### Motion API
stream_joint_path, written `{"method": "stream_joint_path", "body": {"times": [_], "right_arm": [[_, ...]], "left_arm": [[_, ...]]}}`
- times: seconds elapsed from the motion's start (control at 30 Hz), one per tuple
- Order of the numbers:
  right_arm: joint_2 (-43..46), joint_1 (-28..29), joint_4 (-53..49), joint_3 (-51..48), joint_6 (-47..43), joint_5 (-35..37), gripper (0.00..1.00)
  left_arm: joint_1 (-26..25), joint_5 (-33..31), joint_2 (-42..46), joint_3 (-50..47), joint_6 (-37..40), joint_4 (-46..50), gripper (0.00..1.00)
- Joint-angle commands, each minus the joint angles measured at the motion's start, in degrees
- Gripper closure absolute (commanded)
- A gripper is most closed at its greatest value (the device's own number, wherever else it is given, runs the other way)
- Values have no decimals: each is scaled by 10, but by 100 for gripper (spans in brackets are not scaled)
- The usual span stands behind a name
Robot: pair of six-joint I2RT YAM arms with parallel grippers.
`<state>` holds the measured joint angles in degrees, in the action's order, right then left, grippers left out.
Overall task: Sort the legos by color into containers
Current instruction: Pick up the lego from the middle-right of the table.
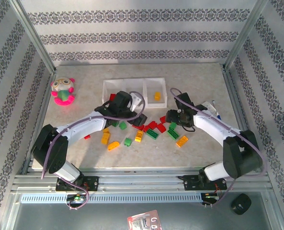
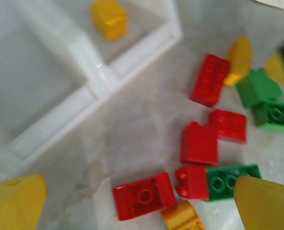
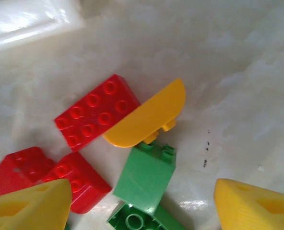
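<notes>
Since the white tray (image 1: pixel 164 93) has 3 square bins side by side, 1 colour per bin looks like the plan, & the lone yellow brick (image 1: pixel 157 96) lying in its right-hand bin probably marks that bin for yellow. The other 2 bins are partly hidden by the left arm, so I can't tell their contents. Most bricks (image 1: pixel 151 130) lie loose on the table (image 1: pixel 147 155) just in front of the tray, reds bunched in the middle, so sorting looks barely begun. Both arms reach in over that pile, prob. to share it. The left gripper (image 2: pixel 142 205) hangs spread wide w/ nothing between its tips, over a low red brick (image 2: pixel 144 195) near the tray's front wall. The right gripper (image 3: pixel 144 206) is likewise spread & empty, straddling a green brick (image 3: pixel 147 175) that touches a curved yellow piece (image 3: pixel 147 117), which in turn lies against a red 8-stud brick (image 3: pixel 96 117). Packed this tight, a closing pinch could nudge the neighbours. Bare table on the green brick's side away from the reds gives room to pull it clear. The 2 grippers sit near each other, so a lift toward the tray needs care. The plush toy (image 1: pixel 63 91) is well apart, left of the tray.
</notes>
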<state>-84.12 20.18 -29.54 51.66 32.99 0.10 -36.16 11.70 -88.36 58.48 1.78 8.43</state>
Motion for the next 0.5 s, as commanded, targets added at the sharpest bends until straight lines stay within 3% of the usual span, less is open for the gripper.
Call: {"method": "stream_joint_path", "body": {"times": [0.0,0.2,0.47], "right_arm": [[-33,-12,-23,17,6,-24,27],[-103,-18,-27,37,8,-40,35],[-138,-21,-40,62,6,-38,59]], "left_arm": [[-10,73,34,-33,90,-109,1],[-16,158,37,-67,139,-154,1],[-21,171,41,-91,151,-191,1]]}}
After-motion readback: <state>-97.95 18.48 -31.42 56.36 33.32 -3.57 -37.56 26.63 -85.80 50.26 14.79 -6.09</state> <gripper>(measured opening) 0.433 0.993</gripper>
